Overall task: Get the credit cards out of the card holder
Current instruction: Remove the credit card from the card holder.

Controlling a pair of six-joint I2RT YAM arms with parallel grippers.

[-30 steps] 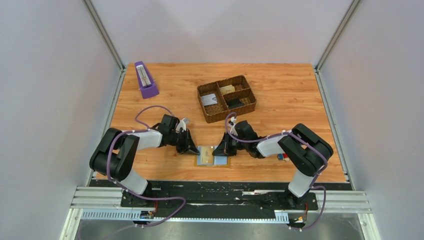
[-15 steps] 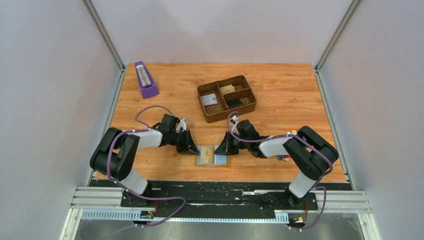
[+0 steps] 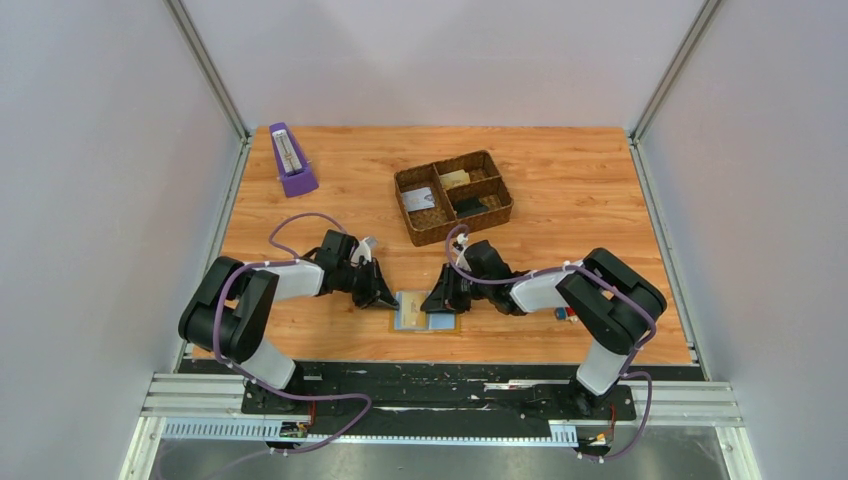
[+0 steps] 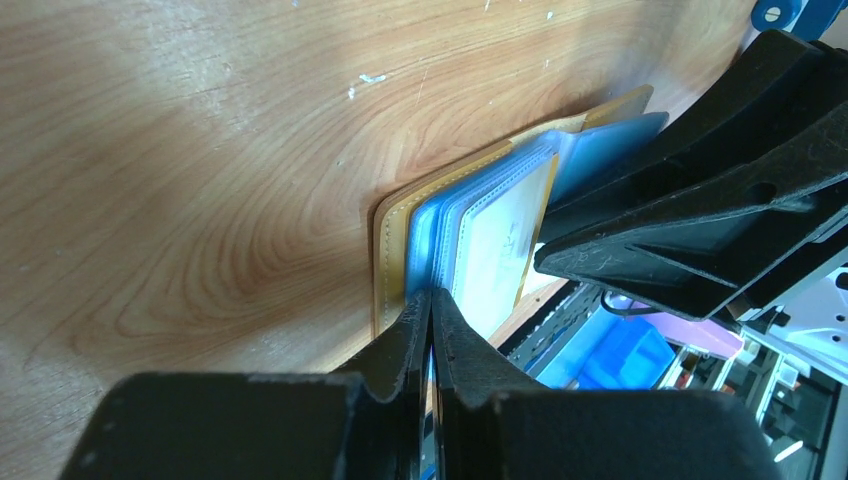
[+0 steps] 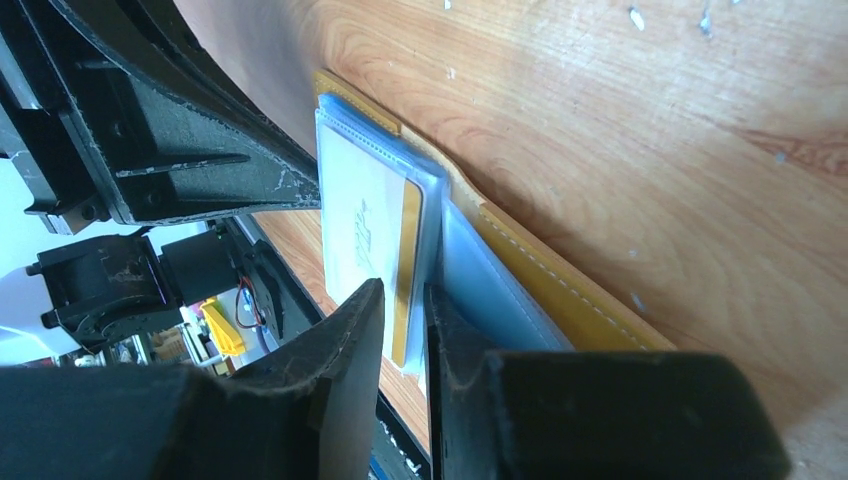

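- Overhead view: the card holder (image 3: 424, 311) lies open on the table (image 3: 560, 200) near its front edge, between the left gripper (image 3: 380, 296) and right gripper (image 3: 437, 302); the metronome (image 3: 290, 160) and basket (image 3: 453, 196) stand farther back.
- Left wrist view: fingers together, pinching a blue sleeve edge (image 4: 425, 262).
- Right wrist view: fingers slightly apart around a card (image 5: 404, 270) in its sleeve.

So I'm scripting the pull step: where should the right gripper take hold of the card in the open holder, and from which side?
Judging by the pose, grip the card's gold-striped free edge, coming in flat from the right gripper's side. The card holder lies open on the table, and the left gripper pins the outer edge of the card's leaf.
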